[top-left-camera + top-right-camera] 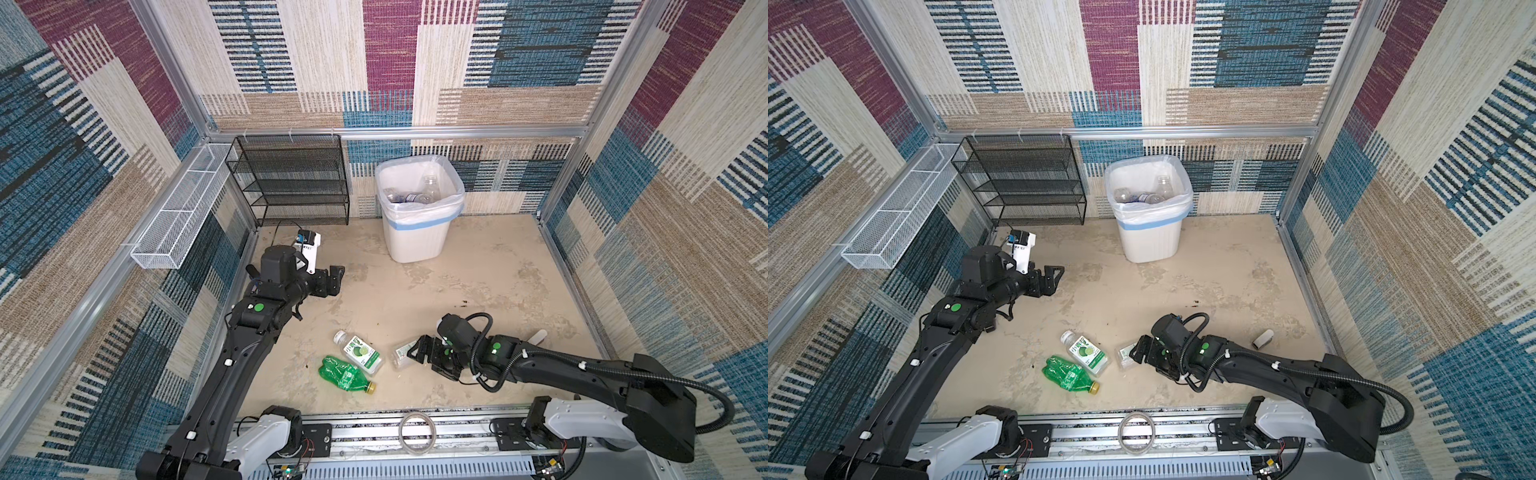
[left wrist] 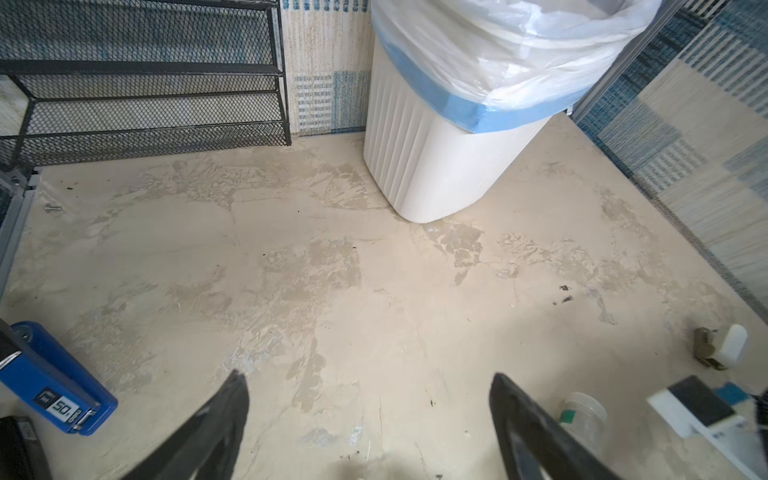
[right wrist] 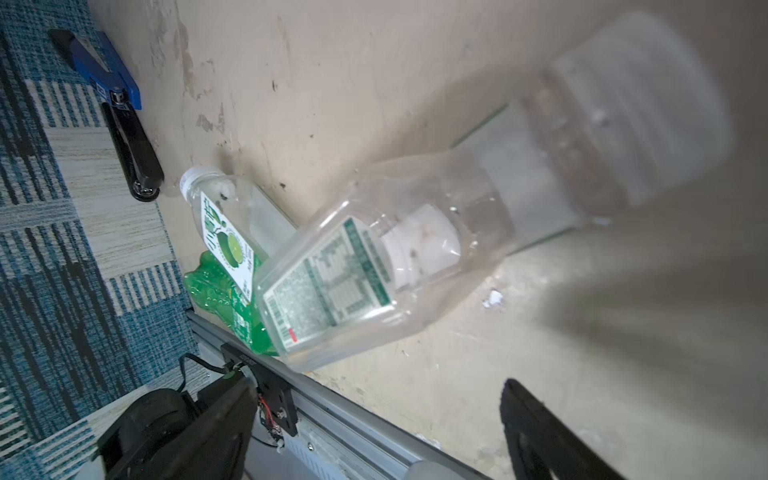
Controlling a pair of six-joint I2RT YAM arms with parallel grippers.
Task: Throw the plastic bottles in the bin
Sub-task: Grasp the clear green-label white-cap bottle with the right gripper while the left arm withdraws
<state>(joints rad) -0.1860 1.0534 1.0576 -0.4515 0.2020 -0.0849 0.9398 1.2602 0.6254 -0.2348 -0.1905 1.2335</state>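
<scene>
Status: task partly done. The bin (image 1: 415,243) stands at the back of the tabletop (image 1: 478,282), against the rear wall and beside the black mesh rack (image 1: 291,183). Several binned bottles (image 1: 409,196) lie inside its liner; an exact count is not readable from above.

Left on the tabletop, near the front edge, are three bottles, all lying down:
- lime-label bottle (image 1: 360,354): white cap, intact.
- crushed green bottle (image 1: 341,372): gold cap, touching or just beside the lime-label one; I cannot tell which.
- clear bottle (image 1: 400,358): green-and-white label, directly at the right claw.

Right claw (image 1: 419,353): low over the tabletop, fingers apart, pointed at the clear bottle. In the right wrist view the bottle lies just ahead of the fingertips, unclamped. Judgement: pick being set up, no grip yet.

Left claw (image 1: 334,277): fingers apart and empty, hanging over bare tabletop in front of the rack. The left wrist view shows nothing between the fingers.

Not task items: blue-and-black tool (image 2: 54,374) and a small white-and-grey piece (image 1: 538,336) at the right.

Estimate: a good share is binned and three are left, each needing a carry across the tabletop to the bin.
</scene>
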